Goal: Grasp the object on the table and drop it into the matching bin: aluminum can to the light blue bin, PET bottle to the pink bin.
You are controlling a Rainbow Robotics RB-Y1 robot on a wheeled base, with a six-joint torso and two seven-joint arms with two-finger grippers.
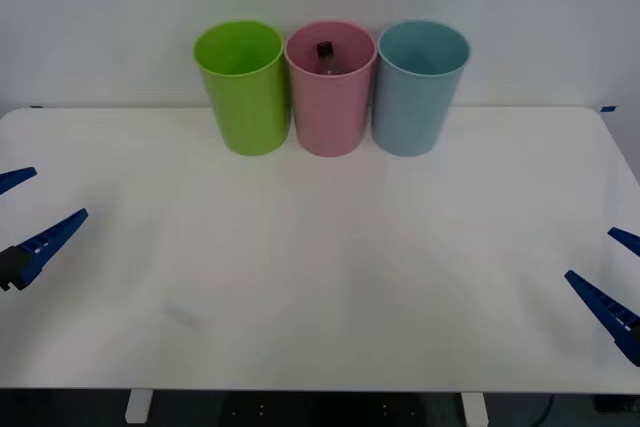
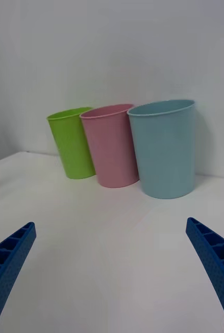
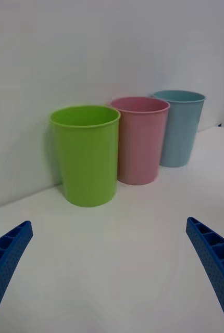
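Observation:
The PET bottle (image 1: pixel 327 57) lies inside the pink bin (image 1: pixel 330 107), its black cap showing below the rim in the front view. To the right of the pink bin stands the light blue bin (image 1: pixel 419 97). My left gripper (image 1: pixel 25 212) hovers open over the table's (image 1: pixel 320 277) left edge, holding nothing. At the right edge my right gripper (image 1: pixel 612 282) is open and empty too. The wrist views show the pink bin (image 2: pixel 112 145) (image 3: pixel 139 138) and the light blue bin (image 2: pixel 164 148) (image 3: pixel 181 127) from the side, far beyond the blue fingers (image 2: pixel 216 265) (image 3: pixel 216 268).
A lime green bin (image 1: pixel 243 87) stands left of the pink one, the three touching in a row at the table's back edge against a white wall. The wide white tabletop in front of the bins is bare.

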